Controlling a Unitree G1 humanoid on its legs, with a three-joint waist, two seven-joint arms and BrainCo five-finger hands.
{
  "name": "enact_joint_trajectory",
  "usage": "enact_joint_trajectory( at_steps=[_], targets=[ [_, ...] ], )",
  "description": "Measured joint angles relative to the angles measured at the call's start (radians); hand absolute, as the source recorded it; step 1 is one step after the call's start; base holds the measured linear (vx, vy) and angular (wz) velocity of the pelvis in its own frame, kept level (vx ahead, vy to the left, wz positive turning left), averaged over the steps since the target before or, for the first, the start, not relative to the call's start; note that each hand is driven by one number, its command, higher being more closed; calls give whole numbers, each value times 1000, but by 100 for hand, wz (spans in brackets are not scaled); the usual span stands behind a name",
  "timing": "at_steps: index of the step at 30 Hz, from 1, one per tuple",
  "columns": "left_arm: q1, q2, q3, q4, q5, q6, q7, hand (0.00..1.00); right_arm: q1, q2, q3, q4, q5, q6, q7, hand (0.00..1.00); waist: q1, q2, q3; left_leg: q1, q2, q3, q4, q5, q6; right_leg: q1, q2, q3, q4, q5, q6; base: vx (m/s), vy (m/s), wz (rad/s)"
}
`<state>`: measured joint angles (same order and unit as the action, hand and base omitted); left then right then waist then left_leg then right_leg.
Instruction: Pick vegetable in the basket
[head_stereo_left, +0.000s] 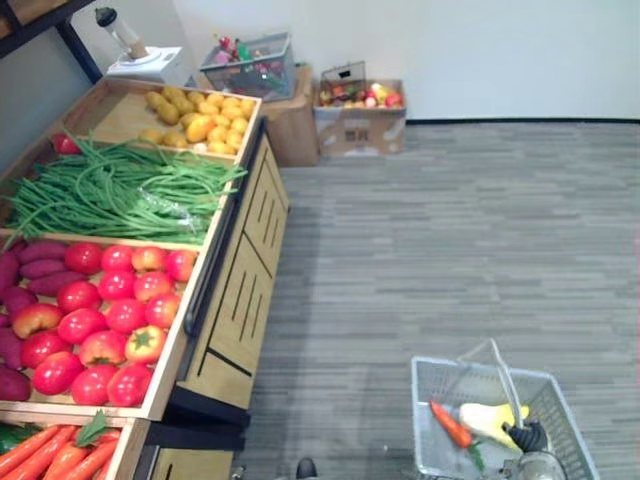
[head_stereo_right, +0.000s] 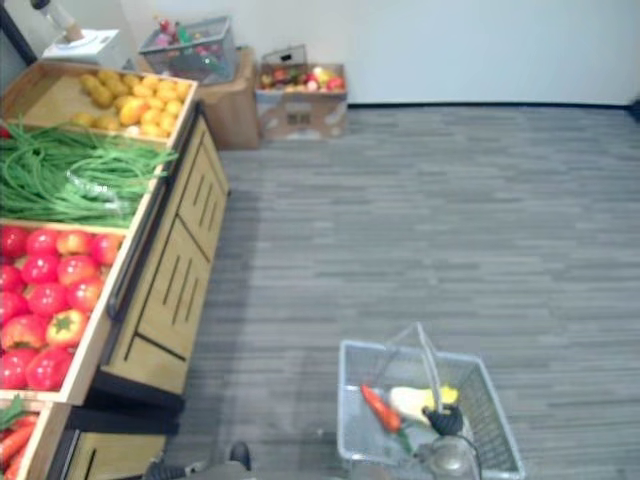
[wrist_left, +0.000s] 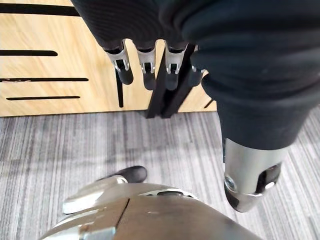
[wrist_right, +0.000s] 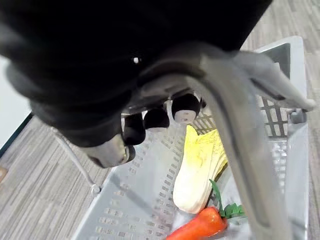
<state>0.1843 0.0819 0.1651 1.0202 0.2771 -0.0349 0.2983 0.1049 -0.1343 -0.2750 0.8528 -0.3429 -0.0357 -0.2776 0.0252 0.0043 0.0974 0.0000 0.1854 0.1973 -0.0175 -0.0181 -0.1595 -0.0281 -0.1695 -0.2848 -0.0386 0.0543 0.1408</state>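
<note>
A grey plastic basket (head_stereo_left: 425, 390) hangs low at the right over the carpet. My right hand (head_stereo_left: 527, 437) is shut on its handle (wrist_right: 235, 110), with the fingers (wrist_right: 150, 117) curled round the bar. Inside the basket lie an orange carrot (head_stereo_left: 451, 424) with a green top and a pale yellow cabbage (wrist_right: 197, 165), side by side. My left hand (wrist_left: 146, 62) hangs with straight fingers beside the wooden front of the stand, holding nothing.
A wooden produce stand (head_stereo_left: 240, 290) runs along the left with red tomatoes (head_stereo_left: 100, 310), green beans (head_stereo_left: 120, 190), yellow potatoes (head_stereo_left: 200, 115), purple sweet potatoes (head_stereo_left: 30, 270) and carrots (head_stereo_left: 50, 455). Cardboard boxes (head_stereo_left: 360, 125) and a wire basket (head_stereo_left: 250, 65) stand by the far wall.
</note>
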Motion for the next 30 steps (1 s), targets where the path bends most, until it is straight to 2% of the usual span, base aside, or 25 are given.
enact_joint_trajectory(
  at_steps=[4,5,9,14,20,30],
  targets=[
    [-1,2,2,18,-41,-9,-18,0,10,7,-35,59,102,-26,9,100,-9,-6,-15,8,-19,9,-2,-13,1,0,-15,18,-13,6,4,-45,29,-13],
    [-2,2,9,28,-52,-10,-31,0,14,14,-55,84,159,-34,21,100,-12,-6,-15,15,-20,9,-6,-13,1,4,-16,18,-13,6,4,0,0,0],
    [-4,-1,55,84,-120,-9,-56,0,13,38,-113,178,272,-51,65,100,-20,-7,-40,28,-21,7,-17,-11,-3,18,-12,18,-29,13,4,47,2,-1],
    [-14,-3,79,133,-159,-9,-83,0,22,70,-155,293,284,-55,88,100,-22,-8,-60,59,-21,9,-34,-13,1,54,-5,15,-59,17,9,79,5,-1],
    [-24,1,64,153,-169,-12,-87,0,31,78,-190,325,305,-35,88,100,-24,-7,-63,91,-24,6,-46,-17,2,83,-6,12,-66,19,14,52,10,-2],
    [-36,14,6,174,-197,-22,-86,0,21,83,-167,342,306,-34,87,100,-24,-7,-65,94,-25,2,-48,-17,3,83,-8,8,-66,19,14,-12,-1,0]
  ],
)
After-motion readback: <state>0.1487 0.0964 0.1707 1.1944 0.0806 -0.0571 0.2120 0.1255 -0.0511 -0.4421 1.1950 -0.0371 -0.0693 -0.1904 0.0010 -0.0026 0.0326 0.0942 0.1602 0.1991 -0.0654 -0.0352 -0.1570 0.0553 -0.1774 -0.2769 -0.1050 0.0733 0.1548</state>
